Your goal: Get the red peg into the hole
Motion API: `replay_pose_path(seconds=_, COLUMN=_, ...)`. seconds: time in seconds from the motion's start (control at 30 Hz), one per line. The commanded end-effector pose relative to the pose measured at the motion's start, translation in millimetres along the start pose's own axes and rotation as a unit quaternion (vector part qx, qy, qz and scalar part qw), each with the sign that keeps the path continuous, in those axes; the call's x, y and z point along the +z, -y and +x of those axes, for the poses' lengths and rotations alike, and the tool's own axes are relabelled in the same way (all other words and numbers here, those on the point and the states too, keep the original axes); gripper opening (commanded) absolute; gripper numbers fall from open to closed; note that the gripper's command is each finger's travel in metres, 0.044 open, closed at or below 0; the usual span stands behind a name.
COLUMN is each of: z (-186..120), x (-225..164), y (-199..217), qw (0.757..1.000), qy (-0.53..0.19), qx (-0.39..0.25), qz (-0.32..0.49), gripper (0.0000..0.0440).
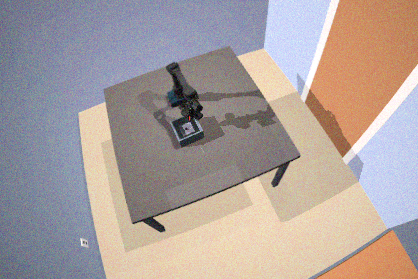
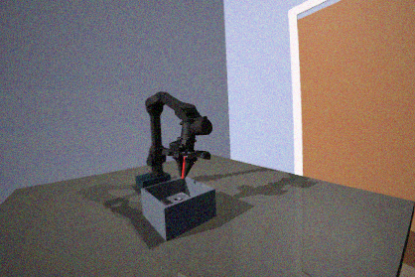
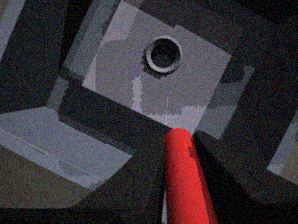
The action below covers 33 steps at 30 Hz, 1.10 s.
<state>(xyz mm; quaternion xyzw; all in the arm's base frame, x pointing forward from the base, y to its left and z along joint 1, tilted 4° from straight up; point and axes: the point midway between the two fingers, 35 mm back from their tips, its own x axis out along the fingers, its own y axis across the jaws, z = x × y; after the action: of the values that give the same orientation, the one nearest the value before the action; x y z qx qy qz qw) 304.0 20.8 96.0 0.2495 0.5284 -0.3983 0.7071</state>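
- In the wrist view, the red peg (image 1: 189, 118) (image 2: 184, 168) (image 3: 184, 172) was grasped between the two dark fingers of the gripper (image 1: 191, 115) (image 2: 184, 171) (image 3: 179, 141), which were closed against its sides.
- The peg was held somewhat tilted, its free end pointed toward the box and left uncovered by the fingertips.
- The peg was held up at the rim of the open box (image 1: 191, 141) (image 2: 191, 213) (image 3: 90, 155), on the side nearer the arm; whether its tip had passed below the rim could not be told.
- At the bottom of the box, the pale plate (image 1: 188, 128) (image 2: 175, 199) (image 3: 117, 72) was seen, and its round hole (image 1: 187, 128) (image 3: 164, 54) was left unfilled.
- The gripper was carried, pointed downward, by the black arm (image 1: 179, 81) (image 2: 156, 131), which was bent over at its top.
- The arm and the box were both supported by the dark table (image 1: 215, 180) (image 2: 298, 233), across which shadows were cast.
- Behind the table, an orange panel (image 1: 370, 55) (image 2: 352, 99) was framed in white.
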Motion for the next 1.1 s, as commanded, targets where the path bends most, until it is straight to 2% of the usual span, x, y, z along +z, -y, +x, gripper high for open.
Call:
replay_pose_path(seconds=0.0, z=8.4, x=13.1, y=-0.7, qw=1.000, qy=0.001, qx=0.000, qz=0.000, gripper=0.0000)
replay_pose_path(seconds=0.3, z=35.6, x=36.5, y=-1.3, qw=1.000, qy=-0.019, qx=0.007, qz=-0.021, gripper=0.0000)
replay_pose_path(seconds=0.53, z=58.9, x=37.4, y=-1.4, qw=0.998, qy=-0.043, qx=0.014, qz=-0.052, gripper=0.0006)
replay_pose_path(seconds=0.6, z=65.3, x=35.7, y=-1.4, qw=0.997, qy=-0.051, qx=0.014, qz=-0.061, gripper=0.0038)
replay_pose_path(seconds=0.73, z=75.8, x=35.2, y=-1.9, qw=0.995, qy=-0.066, qx=0.016, qz=-0.070, gripper=0.0132)
replay_pose_path(seconds=0.87, z=76.7, x=45.2, y=-5.4, qw=0.994, qy=-0.066, qx=0.022, qz=-0.081, gripper=0.0145)
replay_pose_path(seconds=1.07, z=71.3, x=58.2, y=-19.3, qw=0.993, qy=-0.082, qx=0.035, qz=-0.077, gripper=0.0294)
